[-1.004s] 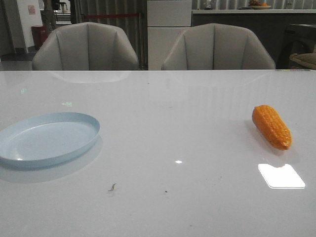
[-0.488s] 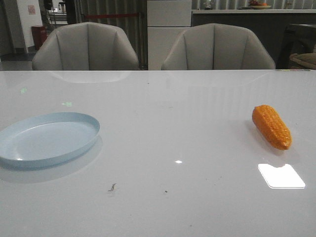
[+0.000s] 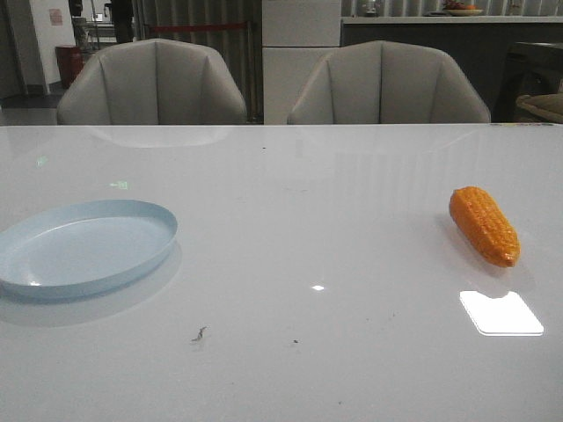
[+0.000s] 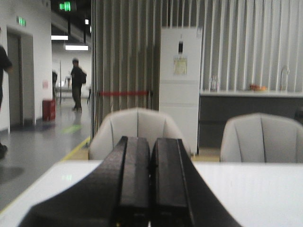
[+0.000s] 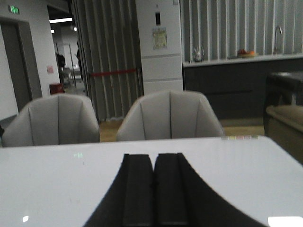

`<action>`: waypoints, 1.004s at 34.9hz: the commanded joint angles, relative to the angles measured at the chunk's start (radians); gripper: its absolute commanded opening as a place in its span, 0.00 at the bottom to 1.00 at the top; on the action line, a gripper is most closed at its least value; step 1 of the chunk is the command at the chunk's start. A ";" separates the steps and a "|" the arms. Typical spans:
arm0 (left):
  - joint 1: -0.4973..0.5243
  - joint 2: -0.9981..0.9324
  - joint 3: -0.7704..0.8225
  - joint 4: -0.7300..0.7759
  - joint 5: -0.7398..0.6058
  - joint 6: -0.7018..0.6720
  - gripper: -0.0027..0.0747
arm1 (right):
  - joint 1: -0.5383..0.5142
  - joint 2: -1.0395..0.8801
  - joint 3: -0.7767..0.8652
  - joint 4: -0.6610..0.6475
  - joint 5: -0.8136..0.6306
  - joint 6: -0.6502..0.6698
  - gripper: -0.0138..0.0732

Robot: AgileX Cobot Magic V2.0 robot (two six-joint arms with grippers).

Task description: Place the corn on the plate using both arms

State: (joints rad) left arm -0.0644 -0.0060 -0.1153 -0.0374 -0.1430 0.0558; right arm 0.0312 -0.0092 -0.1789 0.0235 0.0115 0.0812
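1. Glossy white table fills an office space, with two grey chairs lined up behind it.
2. Landmark: the pale blue plate sits bare near the table's left edge.
3. The orange corn lies on its side well apart from the plate, far to its right, tapered end toward the camera.
4. Neither arm shows in the front view; each wrist camera looks level across the table.
5. The left gripper has its fingers pressed together, holding nothing.
6. The right gripper is likewise closed and empty.
7. Judged stage: the very start, corn untouched.
8. Next move likely calls for the right arm to spread its fingers and descend over the corn.
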 commanded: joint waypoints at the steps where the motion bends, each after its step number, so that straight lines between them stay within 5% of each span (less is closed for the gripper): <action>1: 0.003 0.041 -0.130 -0.001 -0.033 -0.011 0.16 | -0.003 0.004 -0.151 -0.030 -0.037 -0.004 0.23; 11: 0.003 0.357 -0.440 0.001 0.081 -0.011 0.16 | -0.003 0.314 -0.430 -0.044 0.130 -0.004 0.23; 22: 0.003 0.619 -0.463 0.001 0.234 -0.011 0.16 | -0.003 0.602 -0.443 -0.044 0.176 -0.004 0.23; 35: 0.003 0.728 -0.463 -0.007 0.338 -0.011 0.16 | -0.003 0.728 -0.440 -0.044 0.342 -0.004 0.23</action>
State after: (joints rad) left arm -0.0644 0.7095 -0.5429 -0.0340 0.2587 0.0558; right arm 0.0312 0.7046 -0.5837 -0.0085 0.3898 0.0812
